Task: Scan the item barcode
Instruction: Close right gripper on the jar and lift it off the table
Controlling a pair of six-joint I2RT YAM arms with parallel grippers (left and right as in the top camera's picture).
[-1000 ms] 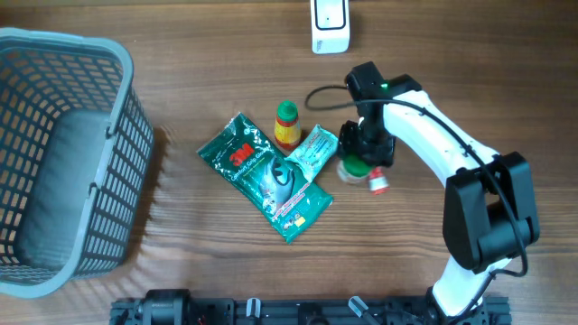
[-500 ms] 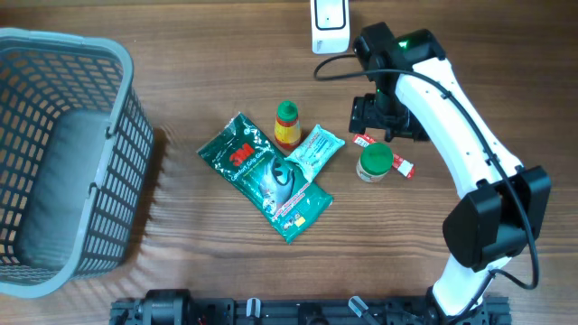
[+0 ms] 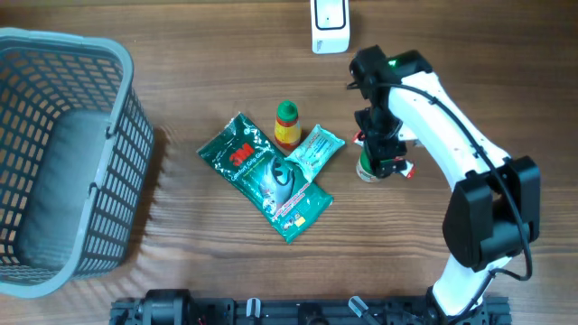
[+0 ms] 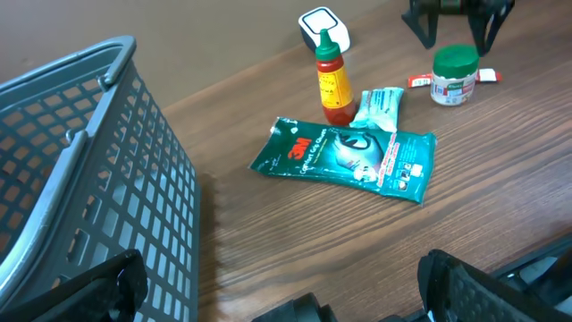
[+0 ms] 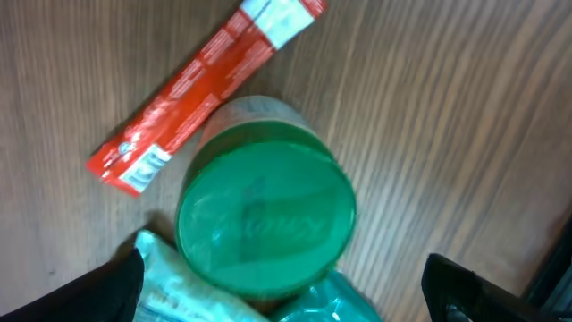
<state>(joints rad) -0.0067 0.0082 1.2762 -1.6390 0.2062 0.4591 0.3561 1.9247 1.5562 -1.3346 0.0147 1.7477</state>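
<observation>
1. The green-lidded jar [image 5: 266, 210] stands upright on the table [image 3: 181, 271], directly beneath the right gripper [image 4: 456, 20].
2. That gripper hangs above the lid with its jaws spread wide, one finger to each side of the jar, gripping nothing.
3. A red sachet [image 5: 201, 89] lies flat against the jar's base, under the same gripper.
4. Just to the left of the right gripper lies a pale teal packet [image 3: 316, 149]. A red sauce bottle [image 3: 287, 125] stands beyond it, and a green 3M pouch [image 3: 266, 176] lies farther left and nearer the robot.
5. A white scanner [image 3: 330, 25] sits farther out than the right gripper, slightly to its left.
6. The left gripper [image 4: 290, 295] is empty with its jaws wide apart. The pouch lies ahead of it, and a grey basket [image 4: 107, 179] stands close on its left.
</observation>
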